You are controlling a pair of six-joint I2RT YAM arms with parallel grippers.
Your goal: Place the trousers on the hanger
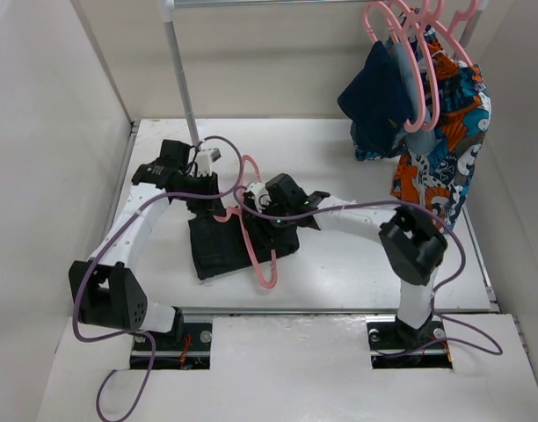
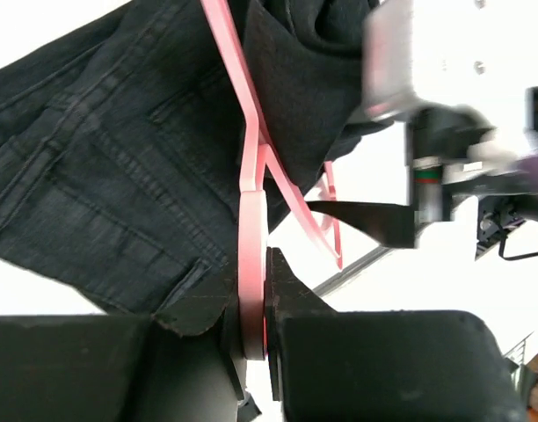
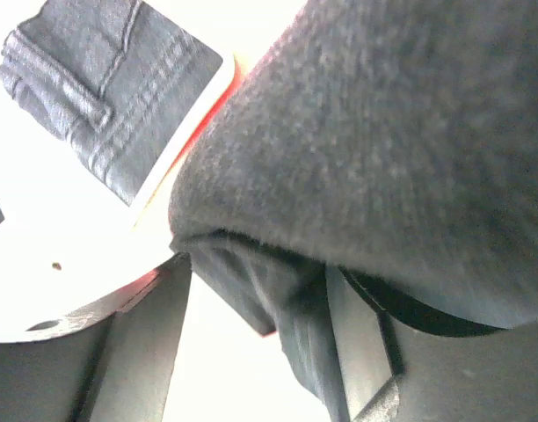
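Trousers: black trousers lie bunched mid-table.
Hanger: the pink hanger lies across them.
Left gripper: clamped on the hanger.
Right gripper: jaws apart, cloth loose between.
Advice: hold the hanger steady, and regrip the fold squarely.

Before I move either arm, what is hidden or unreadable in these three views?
Left wrist: the hanger, clamped in the left gripper, runs off the top edge, so its far end is unseen.
Right wrist: blurred trousers fabric fills the frame around the open right gripper, hiding most of the scene beyond.
Top view: the right gripper covers the hanger's middle, so whether the trousers pass through it cannot be told.
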